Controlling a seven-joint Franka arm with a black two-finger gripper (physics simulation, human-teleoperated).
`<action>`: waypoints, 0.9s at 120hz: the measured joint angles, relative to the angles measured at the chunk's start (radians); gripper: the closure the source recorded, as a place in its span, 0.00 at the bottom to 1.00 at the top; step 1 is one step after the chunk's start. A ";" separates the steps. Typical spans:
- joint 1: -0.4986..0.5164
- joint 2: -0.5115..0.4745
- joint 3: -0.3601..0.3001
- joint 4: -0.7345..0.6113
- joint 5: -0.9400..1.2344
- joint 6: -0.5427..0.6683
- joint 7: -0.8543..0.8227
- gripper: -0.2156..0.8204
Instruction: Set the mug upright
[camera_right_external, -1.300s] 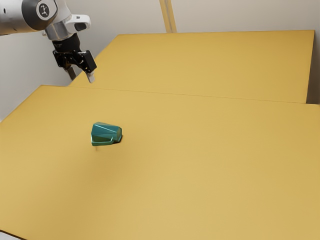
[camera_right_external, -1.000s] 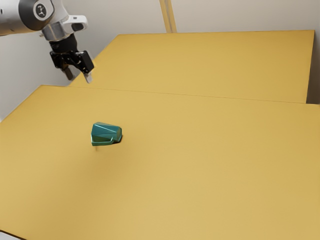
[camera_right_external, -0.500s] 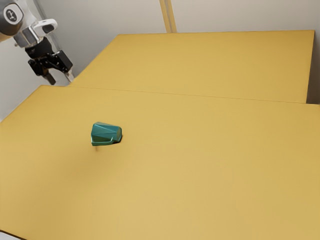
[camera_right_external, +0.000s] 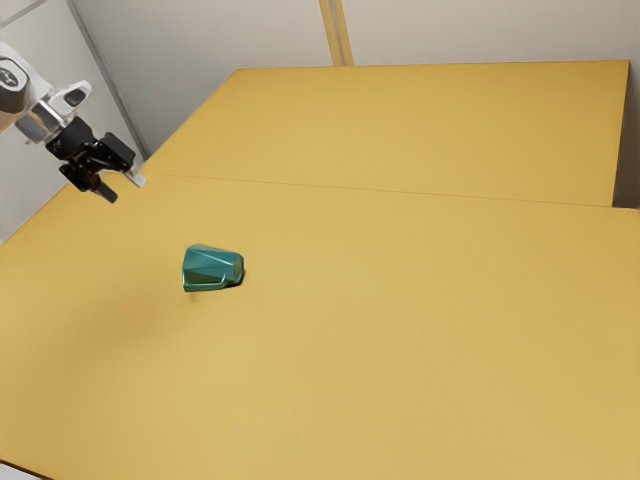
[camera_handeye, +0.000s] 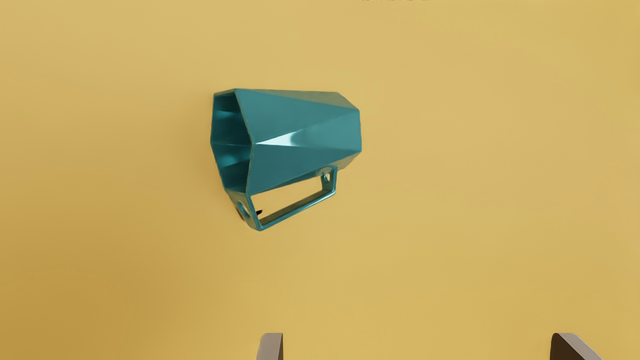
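I have my hand (camera_right_external: 124, 189) spread apart, at the exterior view's ten o'clock from the sideways teal mug (camera_right_external: 211, 267) on the bench (camera_right_external: 400, 320).

Open air is left between black two-finger gripper (camera_right_external: 126, 190) and faceted teal mug (camera_right_external: 212, 268) | low path is blocked by mug — squared teal handle (camera_handeye: 297, 208) included | descent is limited by flat yellow tabletop (camera_right_external: 400, 330)

The arm (camera_right_external: 38, 120) is cut off at the exterior view's left edge, its emblem (camera_right_external: 10, 76) too small to read. The gripper's (camera_right_external: 124, 190) fingers (camera_handeye: 271, 347) are cut off by the wrist view's edge. The mug's (camera_handeye: 300, 125) underside is hidden, facing the counter (camera_right_external: 400, 320). A dark speck (camera_handeye: 259, 212) seen through the handle (camera_handeye: 297, 207) is too small to identify. The counter runs beyond both views.
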 joint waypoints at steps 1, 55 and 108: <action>0.002 0.000 0.000 -0.004 -0.005 0.002 0.003 0.23; 0.067 0.067 0.004 -0.149 -0.252 0.090 0.188 0.23; 0.091 0.201 0.004 -0.161 -0.355 0.125 0.337 0.23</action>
